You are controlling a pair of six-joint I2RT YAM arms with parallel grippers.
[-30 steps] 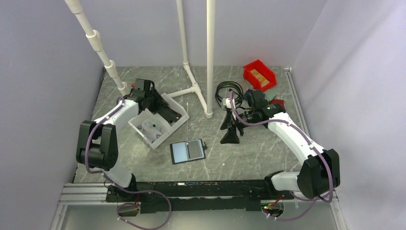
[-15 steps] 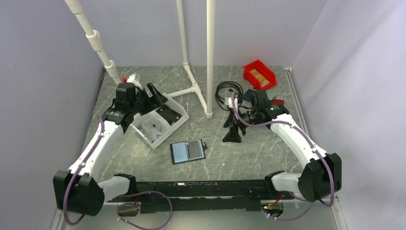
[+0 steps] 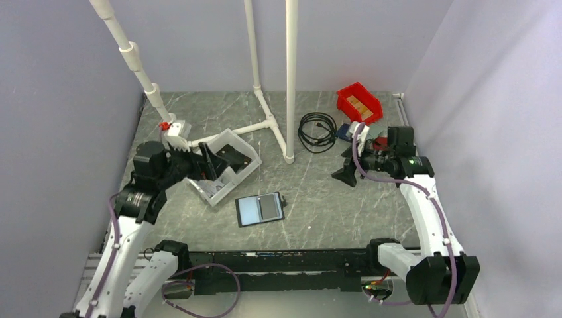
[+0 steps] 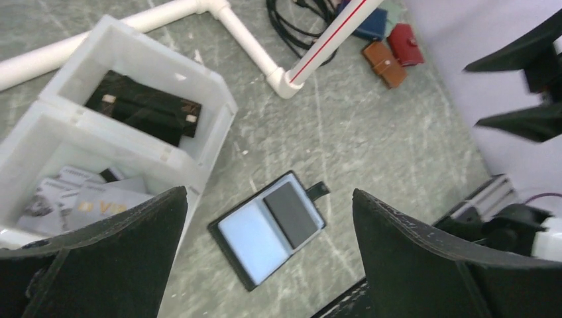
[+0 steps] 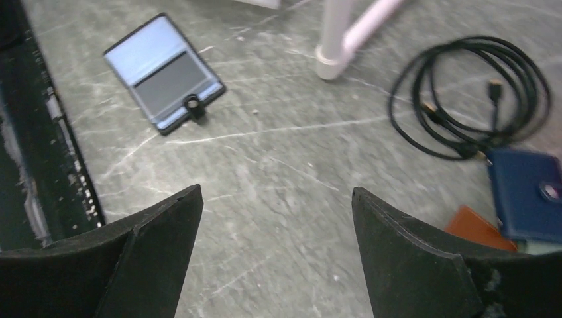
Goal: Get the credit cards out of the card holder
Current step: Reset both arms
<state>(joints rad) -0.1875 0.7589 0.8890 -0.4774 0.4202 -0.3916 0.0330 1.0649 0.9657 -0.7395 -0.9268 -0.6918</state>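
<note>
So the card holder (image 3: pixel 260 209) is lying flat and open on the table (image 3: pixel 325 205), roughly in the middle and towards the near edge, just right of the near corner of the white bin (image 4: pixel 132 154). One panel is the pale window and the other looks dark. I can't tell whether anything's tucked into that dark side. The credit cards (image 4: pixel 89 199) look to be in the bin's near compartment, white and pale greyish ones. My read is that the pulling-out part is basically done and this is the check-and-back-off bit

Left gripper (image 4: pixel 266 195) hangs above the bin with its jaws spread wide and nothing in them. Right gripper (image 5: pixel 277 192) is over on the right, well apart from the holder, jaws also apart and empty. It's close to the black cable (image 5: pixel 470 93), the blue wallet (image 5: pixel 530 192) and the brown wallet (image 5: pixel 480 228)

If I were doing it, I'd take a proper look at the dark panel before calling it finished. If a card is in there, pin the window side flat with one gripper and slide the card out along the slot with the other. Don't lift it, or I reckon the whole holder comes up with it. And keep the left arm high enough to clear the bin wall, that bin looks light enough to shove around
</note>
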